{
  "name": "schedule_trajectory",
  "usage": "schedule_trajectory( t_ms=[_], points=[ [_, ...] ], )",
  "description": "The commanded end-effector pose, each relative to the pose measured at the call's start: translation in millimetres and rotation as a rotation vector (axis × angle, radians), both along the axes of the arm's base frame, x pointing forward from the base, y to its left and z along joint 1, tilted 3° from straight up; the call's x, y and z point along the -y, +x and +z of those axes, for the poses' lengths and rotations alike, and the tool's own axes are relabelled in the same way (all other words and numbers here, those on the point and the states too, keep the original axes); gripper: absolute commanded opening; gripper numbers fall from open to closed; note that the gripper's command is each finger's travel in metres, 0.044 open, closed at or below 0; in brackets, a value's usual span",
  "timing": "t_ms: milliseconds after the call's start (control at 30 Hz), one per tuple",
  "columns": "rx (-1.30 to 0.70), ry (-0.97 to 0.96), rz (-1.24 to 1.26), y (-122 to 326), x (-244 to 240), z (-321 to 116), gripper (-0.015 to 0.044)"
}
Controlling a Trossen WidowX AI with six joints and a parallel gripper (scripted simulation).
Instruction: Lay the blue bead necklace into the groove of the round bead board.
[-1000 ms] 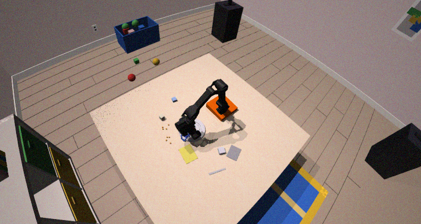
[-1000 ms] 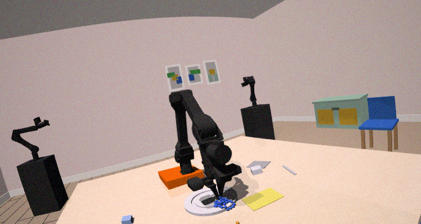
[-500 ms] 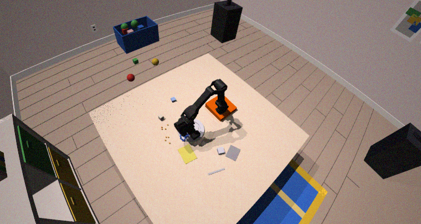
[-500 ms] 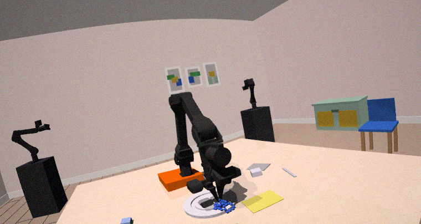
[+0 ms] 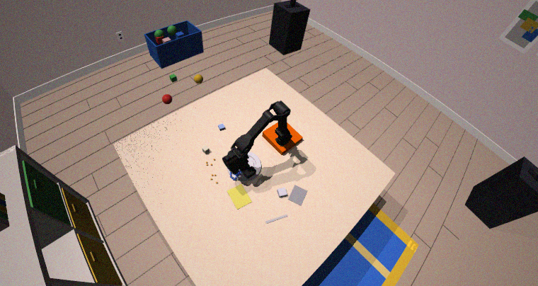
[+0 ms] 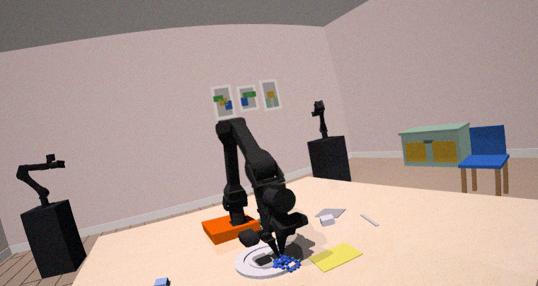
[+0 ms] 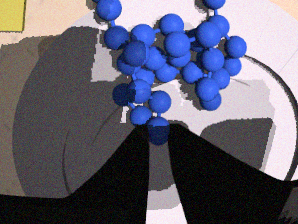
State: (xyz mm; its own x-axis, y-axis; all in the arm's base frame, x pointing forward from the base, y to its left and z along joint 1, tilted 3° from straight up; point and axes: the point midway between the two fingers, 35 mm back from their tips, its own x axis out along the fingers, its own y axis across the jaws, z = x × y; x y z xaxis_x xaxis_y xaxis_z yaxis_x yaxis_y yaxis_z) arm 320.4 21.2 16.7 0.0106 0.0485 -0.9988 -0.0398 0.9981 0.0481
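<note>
The blue bead necklace is bunched up at the edge of the round bead board, in a heap rather than a ring. Two strands run out of the top of the wrist view. The white board lies flat; its groove shows as a thin dark arc at the right of the wrist view. My gripper points down low over the board, shut on a bead at the near end of the necklace. The arm hides the fingertips in the top view, and its shadow darkens much of the board.
A yellow sheet lies near the board. A white block, a grey sheet and a thin bar lie farther off. A blue block, a grey cube and several tiny orange beads lie on the other side.
</note>
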Motion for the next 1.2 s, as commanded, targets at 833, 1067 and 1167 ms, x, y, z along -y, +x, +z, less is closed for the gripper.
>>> schedule_trajectory(
  t_ms=[833, 1067, 1167],
  points=[
    [-0.014, -0.001, 0.005, -3, 1, 20, 0.0440],
    [-0.014, -0.001, 0.005, -3, 1, 20, 0.0440],
    [-0.014, -0.001, 0.005, -3, 1, 20, 0.0440]
  ],
)
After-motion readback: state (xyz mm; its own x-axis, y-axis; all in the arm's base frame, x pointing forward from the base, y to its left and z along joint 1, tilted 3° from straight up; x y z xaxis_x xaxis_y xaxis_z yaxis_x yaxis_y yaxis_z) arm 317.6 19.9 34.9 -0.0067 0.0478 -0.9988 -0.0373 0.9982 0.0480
